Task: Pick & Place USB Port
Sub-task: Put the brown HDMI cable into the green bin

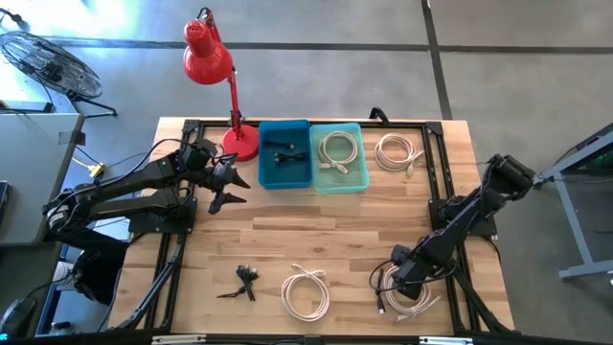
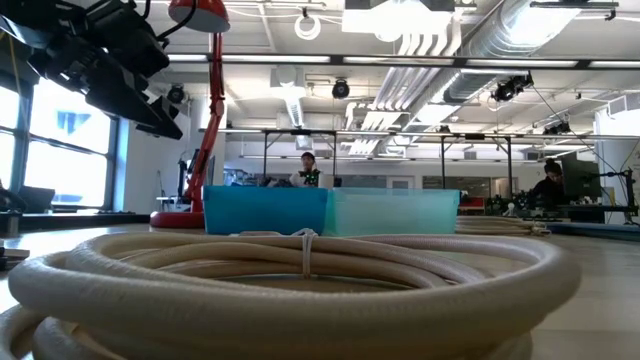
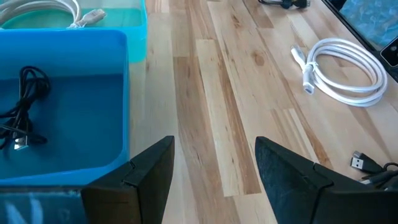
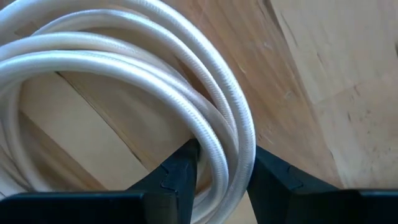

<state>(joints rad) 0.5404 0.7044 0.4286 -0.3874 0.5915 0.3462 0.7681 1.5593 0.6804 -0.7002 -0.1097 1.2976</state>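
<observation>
- High view: a slatted wooden tabletop [image 1: 316, 244] carries two open plastic bins, one blue bin [image 1: 284, 154] holding a black cable, one teal bin [image 1: 337, 156] holding a white coil. Three white cable coils lie loose: one far coil [image 1: 397, 151], one near coil [image 1: 306, 293], one coil at the right gripper. One black USB cable [image 1: 243, 282] lies bundled beside the near coil. One red lamp [image 1: 213, 67].
- Low view: smooth, round, cream cable loops fill the foreground.
- Left wrist view: left gripper [image 3: 214, 171], jaws parted, empty, beside the blue bin.
- Right wrist view: right gripper [image 4: 221, 171], jaws part open around several strands of the coil.
</observation>
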